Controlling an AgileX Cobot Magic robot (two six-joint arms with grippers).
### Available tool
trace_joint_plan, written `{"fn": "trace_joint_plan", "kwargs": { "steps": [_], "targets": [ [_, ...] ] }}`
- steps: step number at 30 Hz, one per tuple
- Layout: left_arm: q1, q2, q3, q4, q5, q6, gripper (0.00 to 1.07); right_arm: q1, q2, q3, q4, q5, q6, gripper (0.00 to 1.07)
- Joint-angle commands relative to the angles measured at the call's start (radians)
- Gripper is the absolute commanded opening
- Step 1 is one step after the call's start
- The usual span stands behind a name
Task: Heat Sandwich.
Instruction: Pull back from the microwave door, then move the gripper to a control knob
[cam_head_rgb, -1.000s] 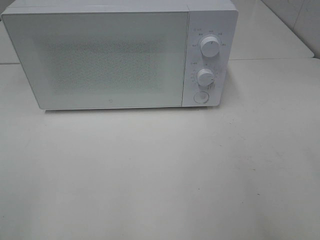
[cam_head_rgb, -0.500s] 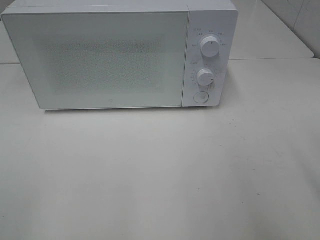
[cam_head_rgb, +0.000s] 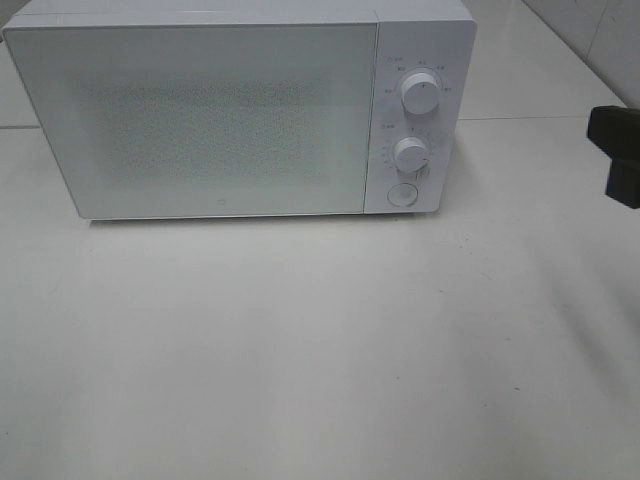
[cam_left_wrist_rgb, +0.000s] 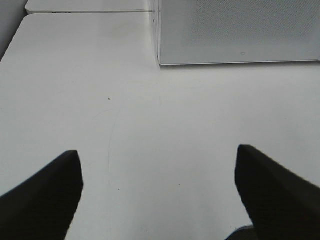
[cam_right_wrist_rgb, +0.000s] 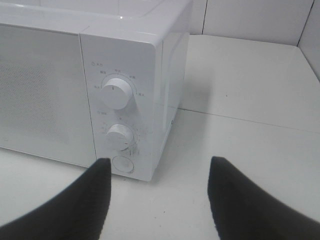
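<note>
Bench, pale and plain, fills the high view from 3 o'clock round to 9 o'clock. Microwave, white and boxy, stands on it toward 11 o'clock, its front facing 6 o'clock. Its door is shut and takes up most of that front. The dotted window in the door is clouded, so nothing behind it can be made out. Where the sandwich lies cannot be told from any of the three views. On the 3 o'clock side of the door sits the control panel. It carries an upper knob, a lower knob toward 6 o'clock of it, and a small round button lowest of all.

Right hand shows as a dark shape at the 3 o'clock edge of the high view, apart from the microwave. Its wrist camera looks at the control panel, and its two black fingers stand apart, released, with nothing between them. Left hand shows only in its own camera, over the bench and facing the microwave's lower front corner. Its fingers are spread wide, released, gripping nothing
</note>
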Motion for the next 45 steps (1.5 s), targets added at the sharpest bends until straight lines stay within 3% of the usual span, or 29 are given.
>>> {"fn": "trace_joint_plan", "kwargs": {
  "steps": [1, 11, 25, 38, 45],
  "targets": [
    [-0.006, -0.022, 0.003, -0.006, -0.014, -0.004, 0.77, 0.031, 0.087, -0.002, 0.008, -0.084, 0.037, 0.58],
    [-0.006, -0.022, 0.003, -0.006, -0.014, -0.004, 0.77, 0.2, 0.395, -0.03, 0.011, -0.353, 0.072, 0.58],
    [-0.006, -0.022, 0.003, -0.006, -0.014, -0.004, 0.77, 0.321, 0.72, -0.167, 0.014, -0.549, 0.183, 0.58],
    [-0.006, -0.022, 0.003, -0.006, -0.014, -0.004, 0.77, 0.326, 0.908, -0.238, 0.022, -0.671, 0.258, 0.58],
    [-0.006, -0.022, 0.003, -0.006, -0.014, -0.004, 0.77, 0.326, 1.006, -0.238, 0.174, -0.822, 0.254, 0.58]
  ]
}}
